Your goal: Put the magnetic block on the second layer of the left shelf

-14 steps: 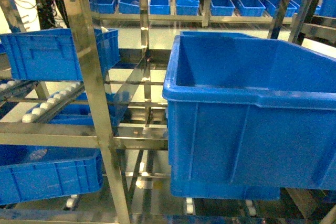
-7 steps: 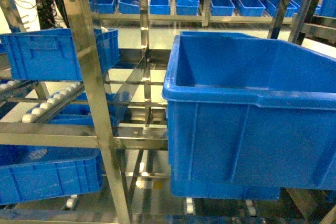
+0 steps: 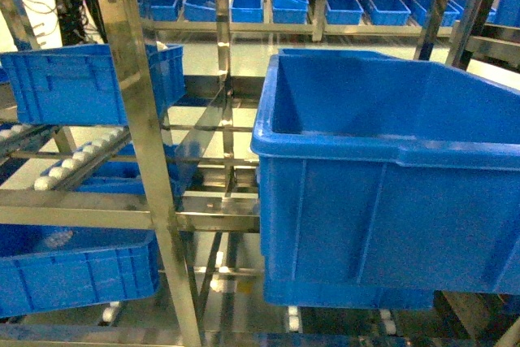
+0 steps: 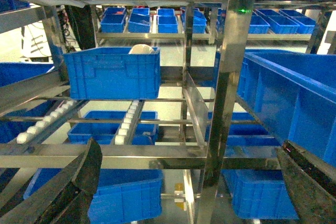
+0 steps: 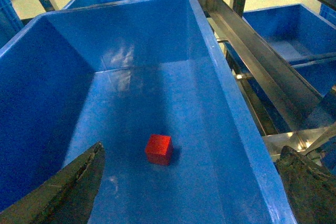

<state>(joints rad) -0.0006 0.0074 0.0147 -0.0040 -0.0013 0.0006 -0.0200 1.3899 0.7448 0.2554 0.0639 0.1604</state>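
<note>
- The magnetic block (image 5: 158, 149), a small red cube, lies on the floor of the large blue bin (image 5: 131, 103), a little toward six o'clock of the floor's middle and apart from all four walls.
- Around the cube the bin floor is bare blue plastic on every side; the bin's long walls rise at nine and three o'clock and the far wall at twelve.
- The right gripper (image 5: 189, 192) hangs over the bin with its jaws spread wide, one dark finger at the lower left corner of the wrist view and the other at the lower right, nothing between them.
- The cube sits between those two fingers in that view, nearer the left one, touching neither.
- The left gripper (image 4: 189, 187) is likewise spread wide and holds nothing, its fingers at seven and five o'clock of its own view.
- Ahead of it stands the left shelf (image 4: 226, 66): a perforated steel upright just right of centre, a horizontal rail across the lower third.
- White roller tracks (image 4: 126, 124) slope down toward the rail at nine o'clock, with a smaller blue crate (image 4: 113, 72) resting above them.
- In the head view neither gripper shows; the big bin's rim fills the right half.
</note>
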